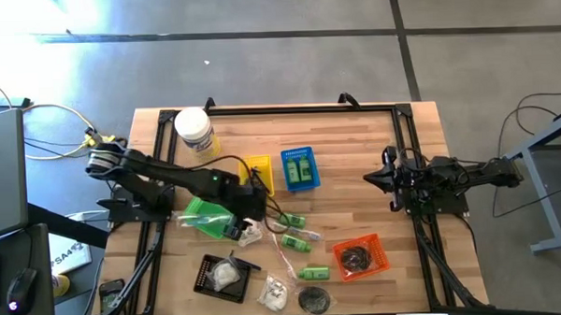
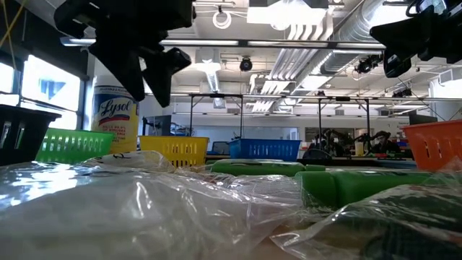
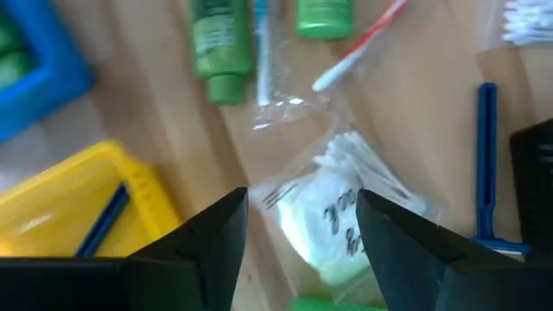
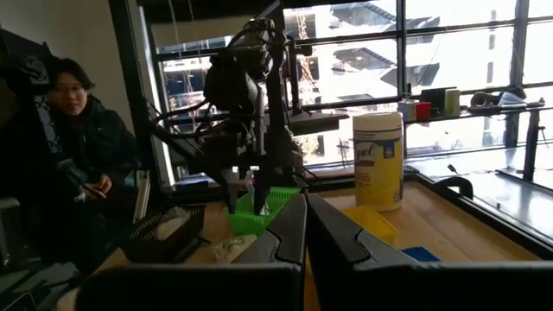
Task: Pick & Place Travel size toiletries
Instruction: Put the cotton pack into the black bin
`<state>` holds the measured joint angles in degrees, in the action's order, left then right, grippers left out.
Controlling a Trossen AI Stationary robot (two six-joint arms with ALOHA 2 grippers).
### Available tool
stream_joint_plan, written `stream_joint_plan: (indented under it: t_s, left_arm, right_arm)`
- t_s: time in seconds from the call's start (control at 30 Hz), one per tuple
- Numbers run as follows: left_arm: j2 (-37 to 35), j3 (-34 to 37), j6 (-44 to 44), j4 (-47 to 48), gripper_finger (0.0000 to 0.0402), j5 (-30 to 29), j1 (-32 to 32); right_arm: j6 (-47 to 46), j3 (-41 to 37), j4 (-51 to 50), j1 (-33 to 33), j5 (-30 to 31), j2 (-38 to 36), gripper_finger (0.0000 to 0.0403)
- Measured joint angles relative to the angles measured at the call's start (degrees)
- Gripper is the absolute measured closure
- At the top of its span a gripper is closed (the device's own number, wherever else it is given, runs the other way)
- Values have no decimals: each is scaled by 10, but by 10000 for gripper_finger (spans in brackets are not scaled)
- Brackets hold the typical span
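Travel size toiletries lie scattered on the wooden table: green tubes (image 1: 293, 220) (image 3: 220, 43), a long thin clear packet (image 3: 263, 60), and clear packets with white contents (image 1: 274, 290). My left gripper (image 1: 246, 216) (image 3: 302, 229) points steeply down, open, above one such packet (image 1: 251, 236) (image 3: 333, 216), which lies flat on the table beside the green basket (image 1: 203, 216). Its two fingers frame the packet in the left wrist view and touch nothing. My right gripper (image 1: 370, 180) (image 4: 304, 233) waits at the table's right side, shut, held level above the tabletop.
A white jar with a yellow label (image 1: 194, 132) stands at the far left. A yellow basket (image 1: 259, 173) and a blue basket (image 1: 300, 168) sit mid-table, an orange basket (image 1: 361, 255) and a black tray (image 1: 221, 275) nearer. A person (image 4: 78, 155) sits beyond the table's left side.
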<state>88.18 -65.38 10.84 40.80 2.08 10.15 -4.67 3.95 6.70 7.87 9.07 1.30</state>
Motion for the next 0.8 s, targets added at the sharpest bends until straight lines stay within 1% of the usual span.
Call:
stream_joint_plan:
  t_s: [0.1, 0.27, 0.6, 0.8]
  left_arm:
    - [35, -24, 12, -6, 188, 20, 0]
    - [74, -37, 51, -7, 187, 30, 0]
    - [131, -37, 59, -40, 187, 85, 0]
    - [159, -38, 63, -46, 187, 84, 0]
  right_arm:
    - [1, 0, 0, 0, -12, 0, 401]
    - [1, 0, 0, 0, -39, 0, 401]
    - [2, 0, 4, 0, -41, 2, 401]
    - [2, 0, 4, 0, -41, 2, 401]
